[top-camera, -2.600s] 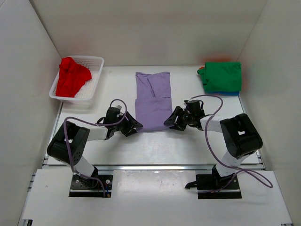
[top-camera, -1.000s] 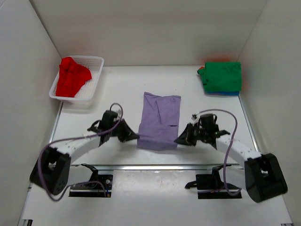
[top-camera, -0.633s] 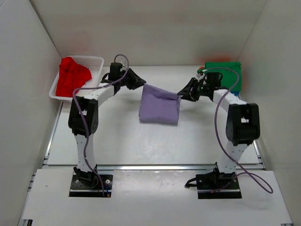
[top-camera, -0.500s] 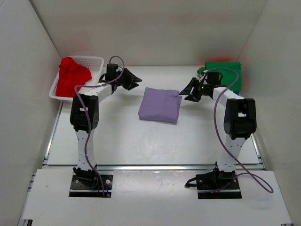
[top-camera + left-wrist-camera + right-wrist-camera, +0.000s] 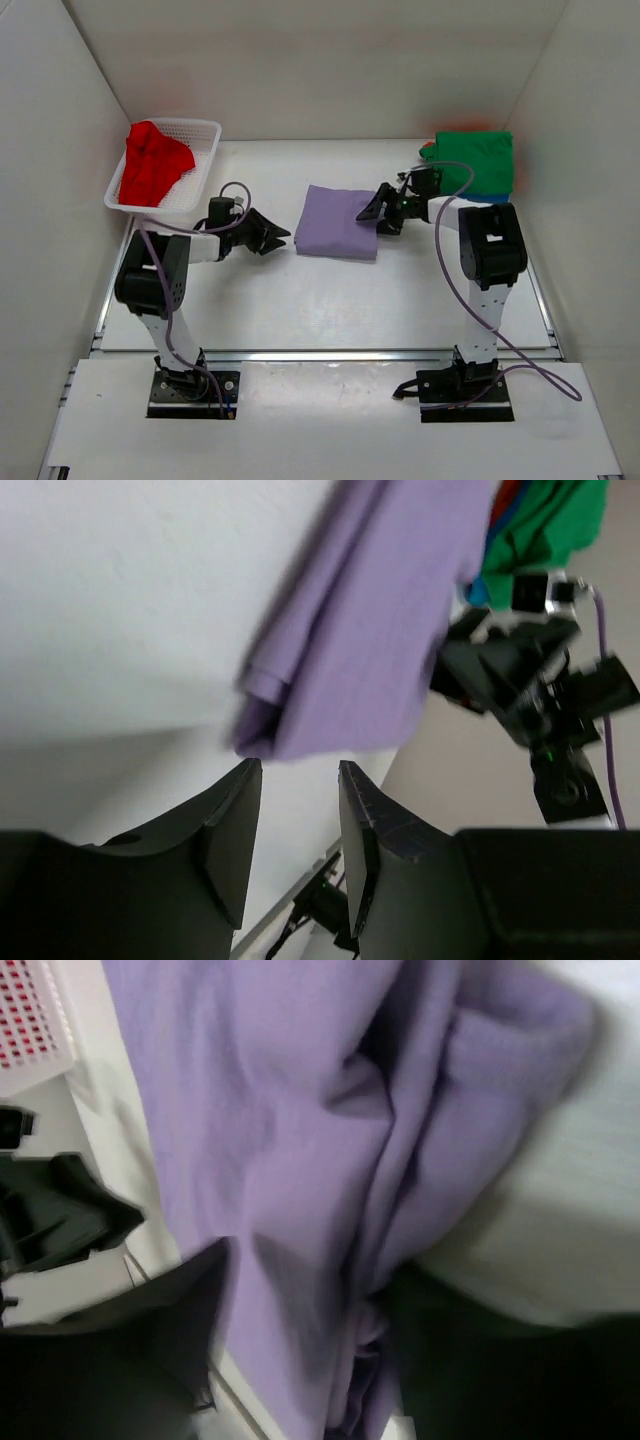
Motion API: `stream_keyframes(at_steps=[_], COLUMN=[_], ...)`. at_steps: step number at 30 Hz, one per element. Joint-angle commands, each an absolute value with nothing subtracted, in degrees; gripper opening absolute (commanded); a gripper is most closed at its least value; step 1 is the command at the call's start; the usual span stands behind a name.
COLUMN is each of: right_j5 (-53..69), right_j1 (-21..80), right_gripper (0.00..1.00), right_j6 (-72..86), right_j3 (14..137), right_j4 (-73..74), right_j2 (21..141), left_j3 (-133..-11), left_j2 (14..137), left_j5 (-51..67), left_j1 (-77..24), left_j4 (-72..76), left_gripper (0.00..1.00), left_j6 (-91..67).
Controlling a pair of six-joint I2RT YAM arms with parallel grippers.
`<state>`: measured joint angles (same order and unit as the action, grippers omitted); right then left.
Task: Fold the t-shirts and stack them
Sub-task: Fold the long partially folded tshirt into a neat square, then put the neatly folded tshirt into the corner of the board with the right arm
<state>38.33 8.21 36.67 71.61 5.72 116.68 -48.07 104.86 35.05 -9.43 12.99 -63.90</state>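
Folded lavender t-shirt is lying between your two sets of spread jaws.
Right gripper is sitting over its edge nearest the green stack; left gripper is hovering just clear, empty.

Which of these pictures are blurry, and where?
Top external view: sharp and evenly lit, soft shadows only, the purple shirt crisp. Left wrist view: tilted, the shirt's near edge smeared. Right wrist view: cloth fills the frame, soft throughout; the right gripper's fingers at the bottom are dark, out-of-focus shapes.
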Motion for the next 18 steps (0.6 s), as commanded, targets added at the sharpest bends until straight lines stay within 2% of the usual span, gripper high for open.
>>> stream_keyframes(at_steps=[1, 2, 3, 8, 10, 15, 18], right_j5=[40.86, 42.17, 42.19, 27.46, 22.53, 13.28, 9.85], right_j1=[10.54, 10.63, 10.37, 8.97, 7.56, 5.63, 4.31], right_gripper=[0.47, 0.31, 0.02, 0.00, 0.00, 0.00, 0.00], right_j6=[39.81, 39.64, 39.03, 17.10, 10.86, -6.12, -10.62], right_j3=[75.05, 75.93, 77.68, 90.07, 92.89, 92.74, 91.14], right_j4=[2.38, 3.24, 4.03, 26.33, 29.25, 25.24, 21.72], right_j2=[121.11, 121.98, 123.38, 124.19, 122.97, 116.12, 112.42], left_j3=[-43.61, -42.64, -42.37, -42.01, -41.57, -40.69, -41.74], left_j2=[96.43, 95.28, 94.66, 92.46, 93.16, 94.74, 95.80], left_j5=[37.35, 37.79, 38.31, 37.88, 37.88, 38.23, 38.67], left_j1=[-8.88, -8.53, -8.26, -8.26, -8.70, -10.45, -10.81], left_j4=[19.16, 18.90, 18.64, 15.91, 16.95, 20.39, 20.04], left_gripper=[0.47, 0.47, 0.47, 0.46, 0.46, 0.46, 0.46], left_j6=[-63.99, -64.16, -63.81, -62.14, -62.57, -64.86, -64.51])
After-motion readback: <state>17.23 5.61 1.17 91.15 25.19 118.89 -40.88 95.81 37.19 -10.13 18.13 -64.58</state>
